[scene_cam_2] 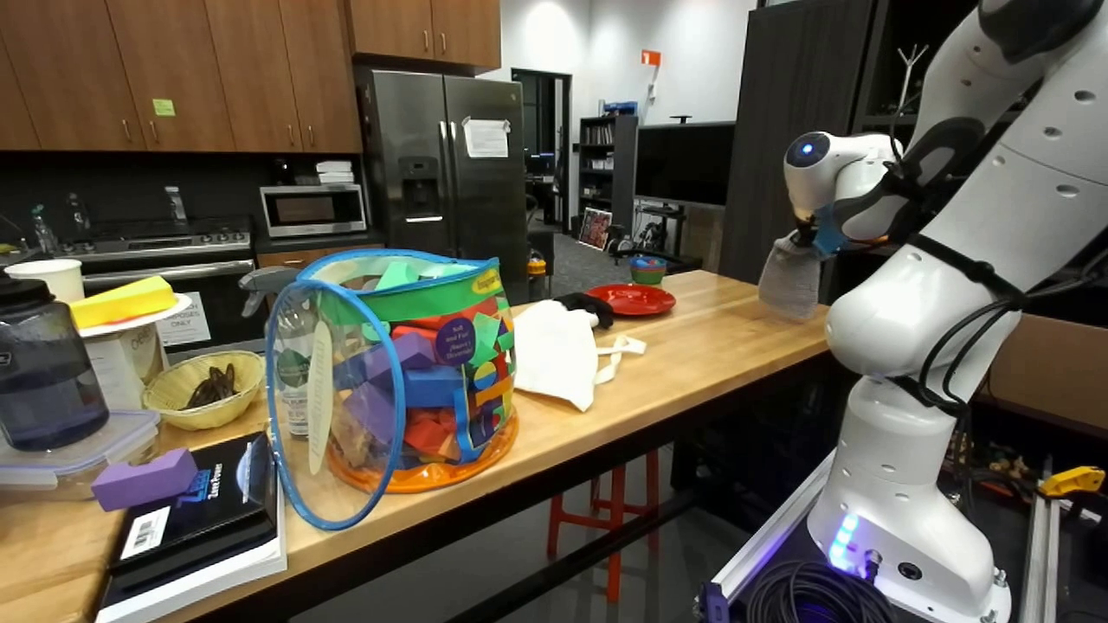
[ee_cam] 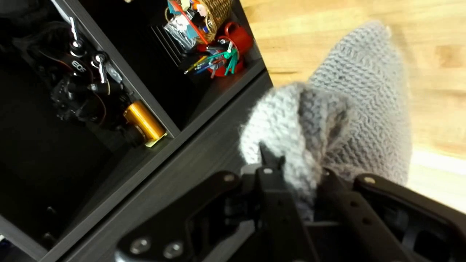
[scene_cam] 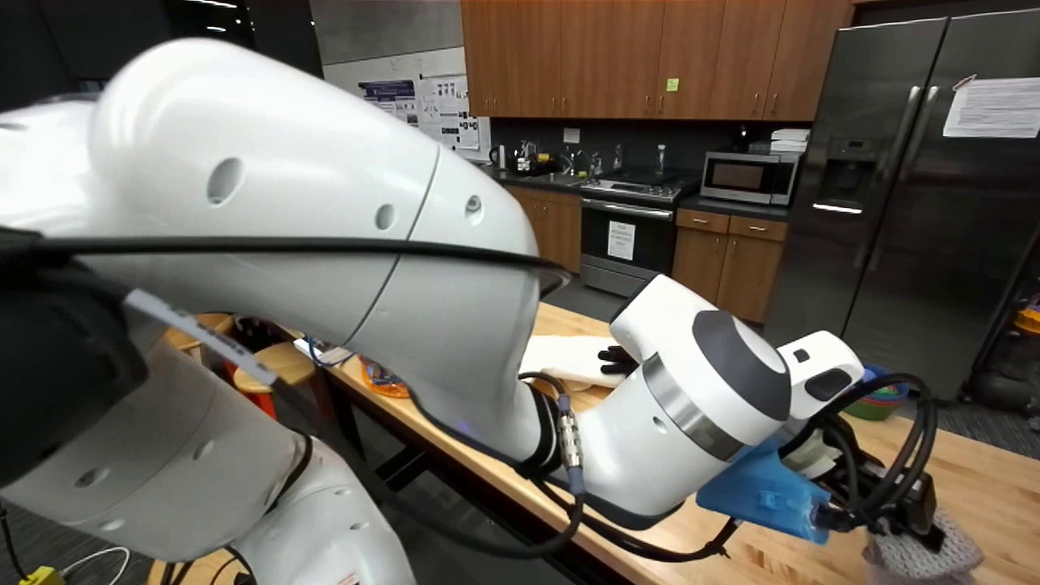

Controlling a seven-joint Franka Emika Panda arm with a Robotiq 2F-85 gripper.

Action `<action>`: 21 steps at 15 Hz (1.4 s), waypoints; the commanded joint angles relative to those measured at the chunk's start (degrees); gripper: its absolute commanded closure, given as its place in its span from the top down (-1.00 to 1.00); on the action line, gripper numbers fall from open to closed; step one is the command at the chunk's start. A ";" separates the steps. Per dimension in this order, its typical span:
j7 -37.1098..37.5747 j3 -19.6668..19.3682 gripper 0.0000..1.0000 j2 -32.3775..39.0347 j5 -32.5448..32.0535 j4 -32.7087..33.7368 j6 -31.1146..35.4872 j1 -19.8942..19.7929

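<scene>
1. One gripper (ee_cam: 296,171) is seen.
2. One knit piece (ee_cam: 371,109) is counted.
3. One red plate (scene_cam_2: 636,299) is shown.
4. Two baskets (scene_cam_2: 197,419) (ee_cam: 220,15) are counted across the views.
5. One fridge (scene_cam_2: 411,121) and one microwave (scene_cam_2: 313,210) are seen.
6. One stove (scene_cam: 630,213) is counted.
7. One clear bag (scene_cam_2: 420,303) is seen; its blocks (scene_cam_2: 433,387) are too jumbled to be counted.

The wooden table (scene_cam_2: 684,368) carries a red plate (scene_cam_2: 630,300), white cloth (scene_cam_2: 552,350), clear bag (scene_cam_2: 415,303) and yellow basket (scene_cam_2: 195,417).
</scene>
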 commanded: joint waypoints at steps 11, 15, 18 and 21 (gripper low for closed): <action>1.91 13.03 -0.93 -2.50 10.71 -15.99 5.38 8.10; 1.24 15.63 -0.93 -0.09 17.86 -15.92 8.98 16.42; 0.09 17.22 -0.93 0.61 21.71 -15.85 11.24 22.02; -2.19 18.20 -0.93 -0.02 24.66 -15.67 12.04 26.56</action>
